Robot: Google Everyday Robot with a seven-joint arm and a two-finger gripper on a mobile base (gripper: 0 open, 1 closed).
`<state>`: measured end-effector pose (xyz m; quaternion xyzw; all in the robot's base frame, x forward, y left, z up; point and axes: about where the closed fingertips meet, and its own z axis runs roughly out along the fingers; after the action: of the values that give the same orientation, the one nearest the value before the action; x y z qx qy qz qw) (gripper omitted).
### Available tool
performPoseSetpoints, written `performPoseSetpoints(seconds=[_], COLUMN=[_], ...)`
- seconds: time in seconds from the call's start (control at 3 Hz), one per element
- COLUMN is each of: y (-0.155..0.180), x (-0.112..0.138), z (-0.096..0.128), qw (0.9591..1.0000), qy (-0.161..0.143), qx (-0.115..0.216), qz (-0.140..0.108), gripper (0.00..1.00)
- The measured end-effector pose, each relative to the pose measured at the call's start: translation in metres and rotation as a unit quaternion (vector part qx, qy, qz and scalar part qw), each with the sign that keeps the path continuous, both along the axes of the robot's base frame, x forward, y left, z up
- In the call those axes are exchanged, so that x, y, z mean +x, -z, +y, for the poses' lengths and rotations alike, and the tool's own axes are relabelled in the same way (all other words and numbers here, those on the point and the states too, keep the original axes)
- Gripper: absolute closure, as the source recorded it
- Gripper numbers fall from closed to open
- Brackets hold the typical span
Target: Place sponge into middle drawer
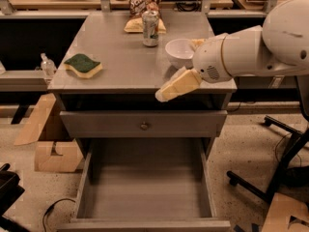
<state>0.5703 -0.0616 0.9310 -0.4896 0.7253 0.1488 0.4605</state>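
The sponge (83, 65), yellow foam with a dark green top, lies on the left side of the grey cabinet top (123, 57). The middle drawer (145, 192) is pulled open below, a wide grey box with a bare flat floor. The drawer above it with a small round knob (143, 126) is slightly open. My gripper (166, 92) hangs over the front edge of the cabinet top, right of centre, pointing left toward the sponge and well apart from it. It holds nothing.
A white bowl (179, 52) stands just behind the gripper. A soda can (150, 28) and a snack bag (143, 6) sit at the back. A small bottle (47, 66) and cardboard boxes (48, 144) are at the left; a chair base (280, 173) is at the right.
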Motion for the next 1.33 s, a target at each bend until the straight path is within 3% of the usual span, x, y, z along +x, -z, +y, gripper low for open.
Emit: performPoseSetpoints(seconds=[0.33,0.67,1.0,1.33], y=[0.0,0.02,0.056,0.074], x=[0.0,0.022,0.07,0.095], z=[0.0,0.025,0.079,0.124], qw=[1.0,0.9992,0.9935,0.9878], qy=[0.0,-0.026,-0.074,-0.115], qx=[0.0,0.03,0.086,0.104], qz=[0.0,0.0,0.003,0.011], gripper=[0.0,0.0,0.0,0.0])
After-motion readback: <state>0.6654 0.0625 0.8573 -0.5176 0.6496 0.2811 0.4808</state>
